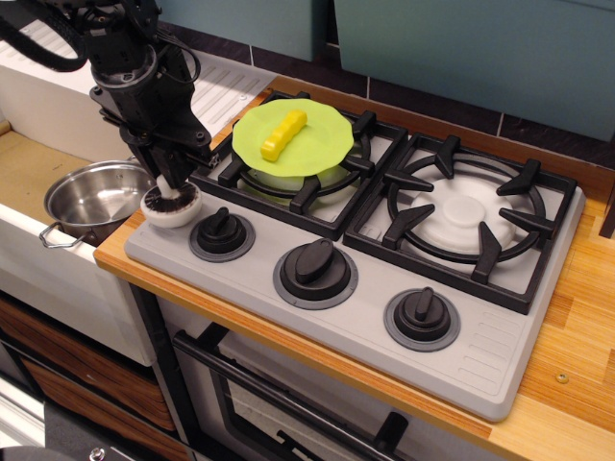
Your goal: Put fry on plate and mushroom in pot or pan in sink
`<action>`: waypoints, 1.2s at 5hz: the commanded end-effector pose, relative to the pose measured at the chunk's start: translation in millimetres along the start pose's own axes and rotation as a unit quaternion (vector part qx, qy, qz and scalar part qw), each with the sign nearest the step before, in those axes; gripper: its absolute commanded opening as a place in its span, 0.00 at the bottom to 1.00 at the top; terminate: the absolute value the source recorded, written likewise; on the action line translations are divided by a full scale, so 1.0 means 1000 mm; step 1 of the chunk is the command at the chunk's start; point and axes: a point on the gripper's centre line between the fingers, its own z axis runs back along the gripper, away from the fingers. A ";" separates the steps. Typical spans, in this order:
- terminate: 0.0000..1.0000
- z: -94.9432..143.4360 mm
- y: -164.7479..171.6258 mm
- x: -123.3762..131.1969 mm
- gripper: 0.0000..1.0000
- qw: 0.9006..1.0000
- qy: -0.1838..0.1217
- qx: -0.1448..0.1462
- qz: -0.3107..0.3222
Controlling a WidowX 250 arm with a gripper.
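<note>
Fry: the fry point(283, 133) lies on the plate point(327, 144), which sits on the left burner grate; that half of the task looks done.
Mushroom: the mushroom point(171, 204) is upside down, gills and stem up, at the front-left corner of the stove, close to the left edge and beside the left knob point(221, 234). It is not yet in the pot.
Fingers: the gripper point(167, 178) hangs right over the mushroom with its fingers closed in around the stem; it seems to grip it, though whether the mushroom is lifted off the stove I cannot tell.
Pot: the pot point(91, 204) stands empty in the sink point(29, 173), just left of and below the mushroom.
Left to do: carry the mushroom over the tabletop point(120, 257) edge and drop it into the pot.
Room: the path left is short and open; the pot's near rim sits tight against the tabletop edge, so the mushroom should pass above it.
Edges: the burner grate crowds the gripper's right side.
</note>
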 end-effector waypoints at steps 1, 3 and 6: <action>0.00 0.051 0.037 0.022 0.00 0.999 -0.004 0.021 -0.031; 0.00 0.054 0.072 0.031 0.00 0.999 -0.008 -0.012 -0.052; 0.00 0.007 0.092 0.015 0.00 0.995 -0.062 -0.066 -0.051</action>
